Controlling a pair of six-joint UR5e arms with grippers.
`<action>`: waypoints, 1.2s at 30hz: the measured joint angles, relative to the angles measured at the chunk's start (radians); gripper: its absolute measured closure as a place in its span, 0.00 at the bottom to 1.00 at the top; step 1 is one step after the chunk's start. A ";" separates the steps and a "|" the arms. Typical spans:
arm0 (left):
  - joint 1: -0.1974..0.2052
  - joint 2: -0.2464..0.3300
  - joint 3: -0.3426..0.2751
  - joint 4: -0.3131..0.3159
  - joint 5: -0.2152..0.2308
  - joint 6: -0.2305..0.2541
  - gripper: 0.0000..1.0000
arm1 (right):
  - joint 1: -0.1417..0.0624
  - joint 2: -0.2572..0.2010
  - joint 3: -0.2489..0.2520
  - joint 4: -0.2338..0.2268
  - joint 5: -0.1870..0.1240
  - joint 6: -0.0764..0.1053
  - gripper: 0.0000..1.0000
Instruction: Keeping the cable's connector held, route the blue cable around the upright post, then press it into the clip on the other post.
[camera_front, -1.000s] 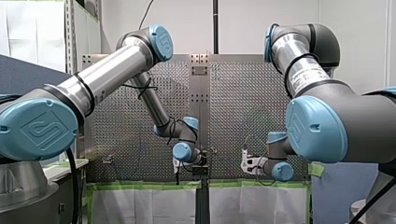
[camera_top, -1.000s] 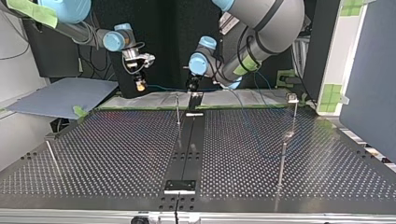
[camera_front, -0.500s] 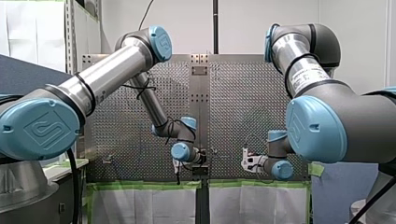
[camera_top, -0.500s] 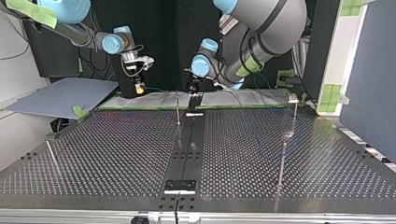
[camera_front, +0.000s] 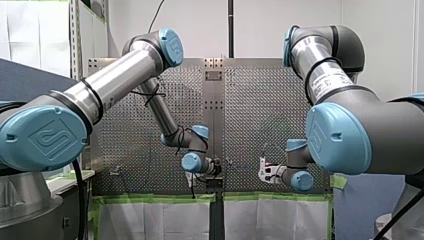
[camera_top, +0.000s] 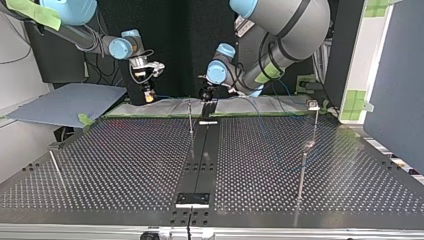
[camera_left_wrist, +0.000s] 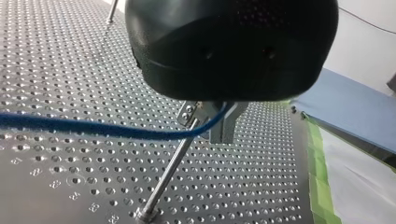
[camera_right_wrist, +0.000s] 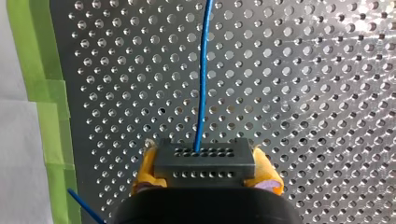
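Right fingers (camera_right_wrist: 145, 171) clamp connector (camera_right_wrist: 204, 161) near green tape (camera_right_wrist: 32, 70); blue cable (camera_right_wrist: 201, 84) runs ahead.

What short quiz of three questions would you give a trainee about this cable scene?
1. True or false: my right gripper is shut on the connector.
2. Choose one: the pads that clamp the connector are A) yellow, B) black, C) green.
3. Fill in the gap: in the left wrist view, the blue cable crosses a slim metal ____ that stands on the perforated table.

Key:
1. True.
2. A.
3. post.
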 joint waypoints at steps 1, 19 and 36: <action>0.001 -0.001 0.000 0.001 0.003 -0.008 0.98 | 0.000 0.000 0.000 -0.001 0.000 0.001 1.00; 0.020 -0.050 0.044 0.002 0.047 -0.080 0.98 | 0.000 0.001 -0.013 0.000 -0.005 0.014 1.00; 0.049 -0.052 0.122 -0.045 0.074 -0.089 0.98 | -0.001 0.002 -0.052 0.003 -0.006 0.016 1.00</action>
